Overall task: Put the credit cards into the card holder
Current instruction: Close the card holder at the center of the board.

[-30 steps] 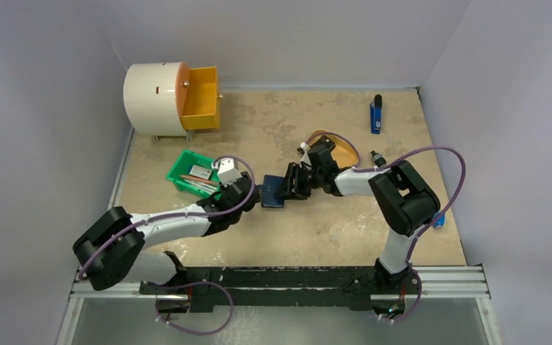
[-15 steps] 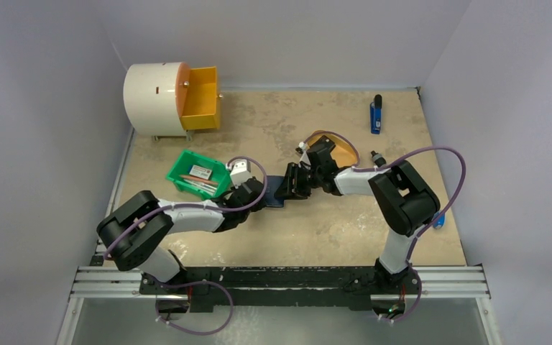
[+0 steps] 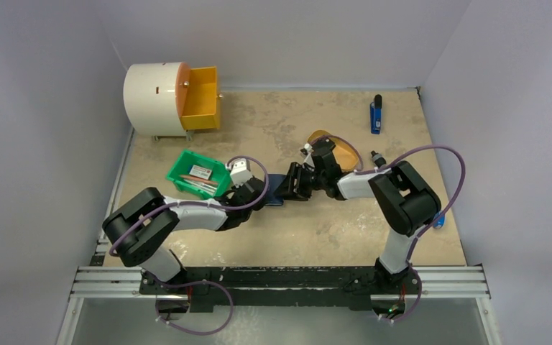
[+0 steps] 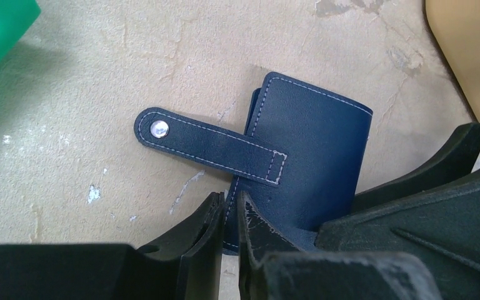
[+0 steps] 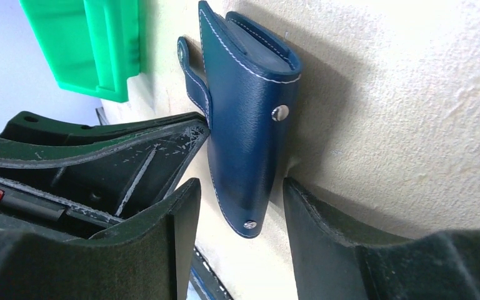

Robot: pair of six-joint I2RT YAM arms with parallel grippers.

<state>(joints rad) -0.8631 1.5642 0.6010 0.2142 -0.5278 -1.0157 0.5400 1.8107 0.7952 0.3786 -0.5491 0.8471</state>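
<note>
Card holder (image 4: 309,140), navy blue with pale stitching, lies folded on the tan surface (image 3: 316,230) at mid-table, directly between the two arms' fingers. Its snap tab (image 4: 209,142) is unfastened and stretches flat across the surface away from the body, with a small shiny stud (image 4: 159,129) at its rounded end.

The left gripper (image 4: 228,219) meets the holder at one corner. Its fingers (image 4: 203,240) are almost together, and the stitched edge of that corner sits in the thin slit between them, so they pinch the holder there.

The right gripper (image 5: 237,187) comes from the opposite side. Its fingers (image 5: 178,231) stand apart on either side of the holder's narrow end. A strip of bare surface shows between one finger and the leather. The other finger sits just beside the holder's edge, and I cannot tell whether it touches. A second stud shows on the holder's face in the right wrist view.

A green bin (image 3: 175,175) sits near the holder, by the left arm, with pens or pencils and a small white box inside it. A mustard-yellow tray (image 3: 345,151) lies just behind the right wrist. At the far left corner stands a white drum (image 3: 151,90) with an orange drawer (image 3: 201,108) pulled out. A small blue and black object (image 3: 376,115) lies well apart, near the far right edge.
</note>
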